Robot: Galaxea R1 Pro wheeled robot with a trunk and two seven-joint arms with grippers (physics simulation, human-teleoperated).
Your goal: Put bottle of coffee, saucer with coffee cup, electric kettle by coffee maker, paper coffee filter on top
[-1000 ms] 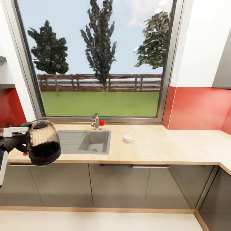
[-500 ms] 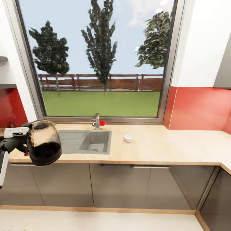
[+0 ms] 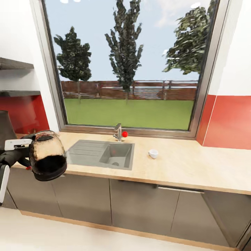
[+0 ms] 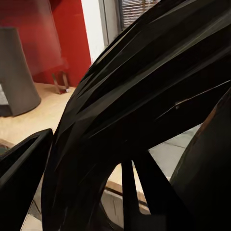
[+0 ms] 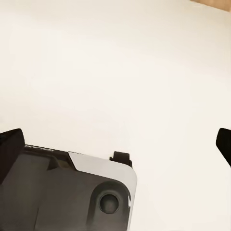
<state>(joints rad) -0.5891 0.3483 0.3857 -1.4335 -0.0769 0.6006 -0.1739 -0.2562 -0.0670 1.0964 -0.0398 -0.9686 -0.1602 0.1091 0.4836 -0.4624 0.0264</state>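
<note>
**Kettle in the air before the counter**

The left gripper [image 3: 21, 153] is clamped on the electric kettle [image 3: 47, 155], held off the kitchen countertop [image 3: 181, 165]. The coffee cup [image 3: 153, 153] sits right of the sink [image 3: 101, 153] (under the window [image 3: 129, 66]). The right gripper [image 5: 120, 139] is spread wide over pale floor [image 5: 120, 62].

Colours and patterns recorded at the kitchen countertop [image 3: 181, 167].
The countertop was rendered in light wood over grey cabinet fronts [image 3: 139, 204]; the sink [image 3: 101, 154] in grey steel; the coffee cup [image 3: 153, 153] in plain white; the electric kettle [image 3: 47, 159] in brownish-tinted glass with black base; the backsplash [image 3: 228, 122] in red.
</note>
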